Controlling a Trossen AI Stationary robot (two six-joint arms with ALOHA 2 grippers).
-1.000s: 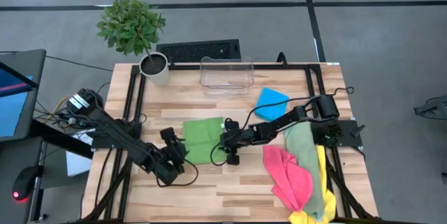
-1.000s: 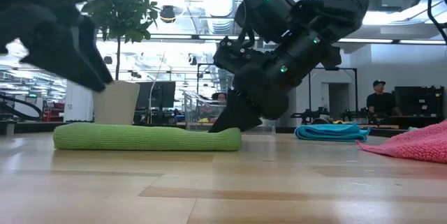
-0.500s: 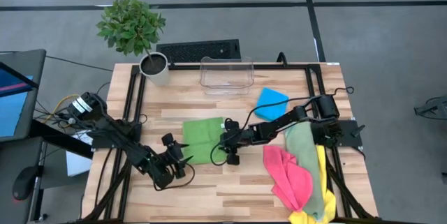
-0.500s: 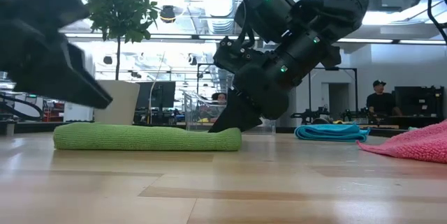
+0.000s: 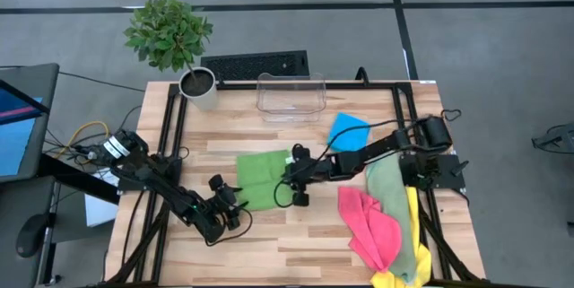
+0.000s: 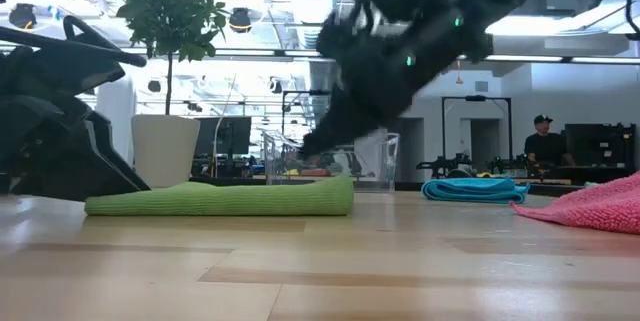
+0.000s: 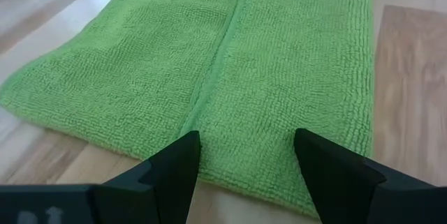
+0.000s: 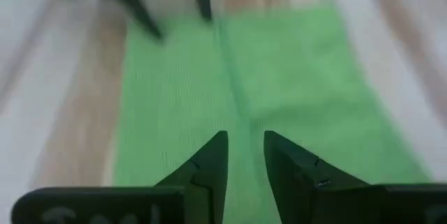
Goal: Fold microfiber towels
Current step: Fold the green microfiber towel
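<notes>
The bright green towel (image 5: 262, 178) lies folded flat on the table's middle, two edges meeting along a centre line (image 7: 216, 63). My left gripper (image 5: 231, 195) is open and low at the towel's near left corner, its fingers (image 7: 174, 168) pointing at the towel's near edge. My right gripper (image 5: 289, 177) hangs above the towel's right end (image 6: 335, 189), slightly open and empty, with the towel below it in the right wrist view (image 8: 246, 155). The blue towel (image 5: 347, 130), pale sage towel (image 5: 387, 189), pink towel (image 5: 369, 221) and yellow towel (image 5: 395, 279) lie at the right.
A clear plastic bin (image 5: 291, 95) stands at the far middle and a potted plant (image 5: 199, 86) at the far left. A keyboard (image 5: 256, 64) lies beyond the far edge. Bare wood (image 5: 296, 243) lies near the front edge. A person sits far off in the room (image 6: 542, 141).
My right gripper has gone up off the green towel's right end and now hangs clear above it. My left gripper has gone down toward the table beside the towel's near left corner, still open. The towel stays folded on the table.
</notes>
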